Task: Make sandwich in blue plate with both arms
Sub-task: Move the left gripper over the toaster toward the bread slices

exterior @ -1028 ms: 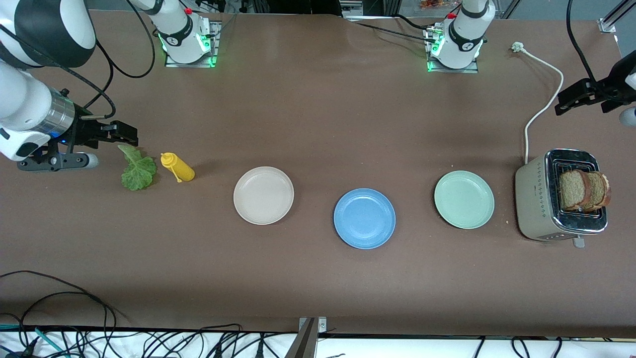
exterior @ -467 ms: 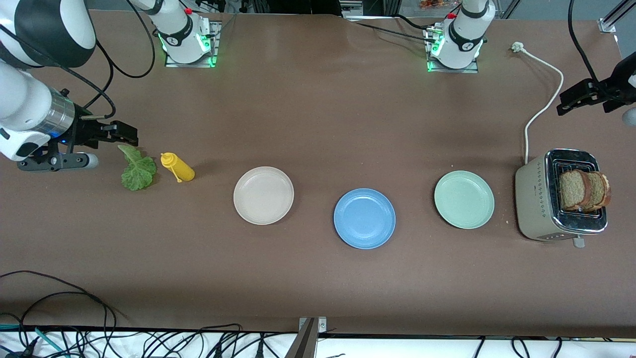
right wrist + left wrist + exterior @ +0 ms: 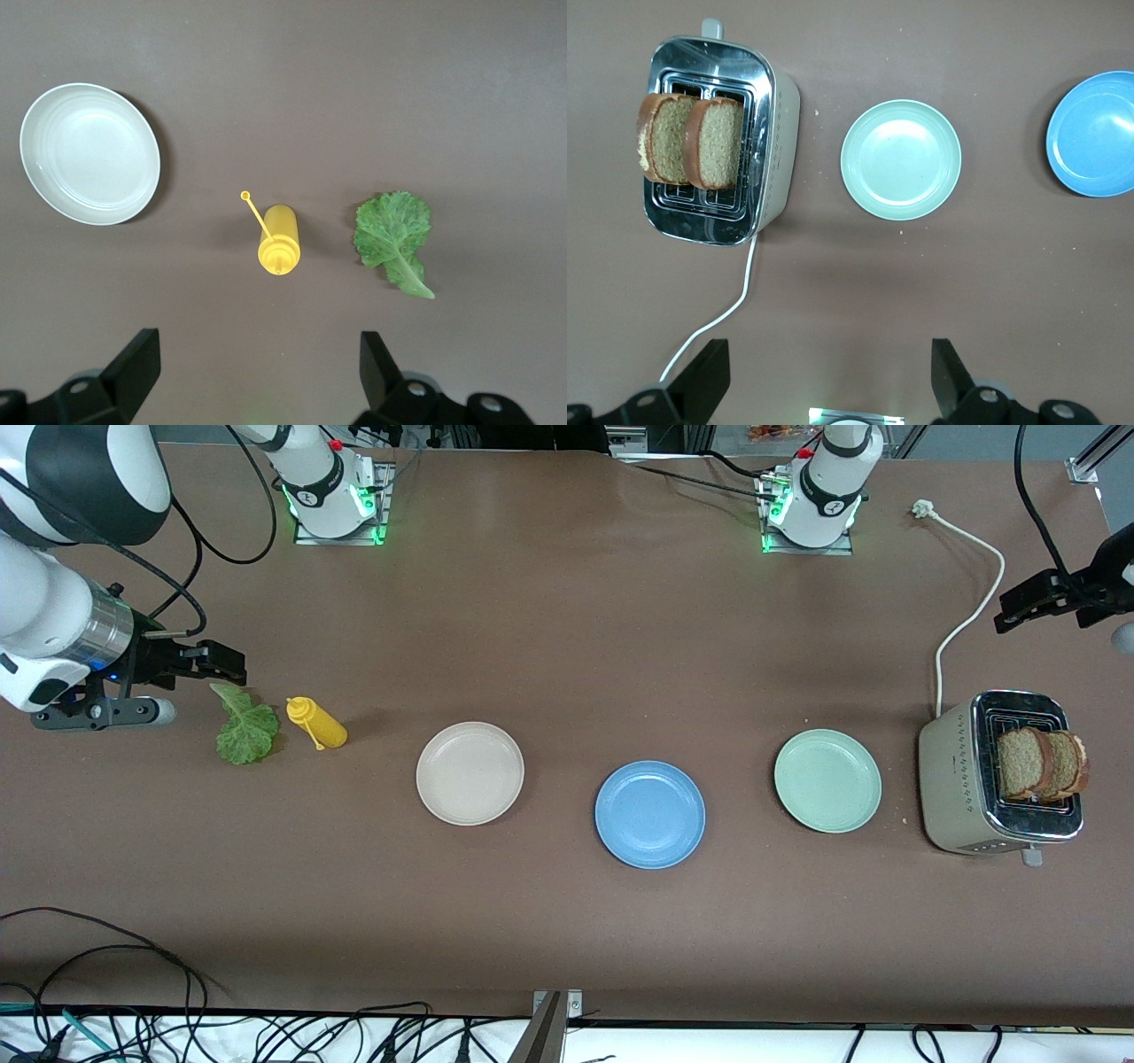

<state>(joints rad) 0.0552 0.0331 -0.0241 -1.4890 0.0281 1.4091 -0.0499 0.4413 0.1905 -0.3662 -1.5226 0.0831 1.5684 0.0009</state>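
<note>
The blue plate [image 3: 649,813] lies bare mid-table, between a beige and a pale green plate; it also shows in the left wrist view [image 3: 1096,133]. Two brown bread slices [image 3: 1041,764] [image 3: 691,137] stand upright in the toaster. A green lettuce leaf [image 3: 246,726] [image 3: 394,235] lies flat at the right arm's end of the table. My right gripper [image 3: 217,662] [image 3: 257,363] hangs open over the table by the leaf's stem, holding nothing. My left gripper [image 3: 1019,602] [image 3: 830,376] hangs open and bare over the table beside the white cord, above the toaster's end.
A yellow squeeze bottle [image 3: 317,724] [image 3: 278,243] lies beside the lettuce. The beige plate [image 3: 469,772] [image 3: 89,152] and the pale green plate [image 3: 827,780] [image 3: 901,159] flank the blue one. The silver toaster [image 3: 961,779] [image 3: 775,133] stands at the left arm's end, its cord [image 3: 970,611] trailing toward the bases.
The left gripper has drifted slightly toward the left arm's end of the table. The right arm and everything on the table have stayed put.
</note>
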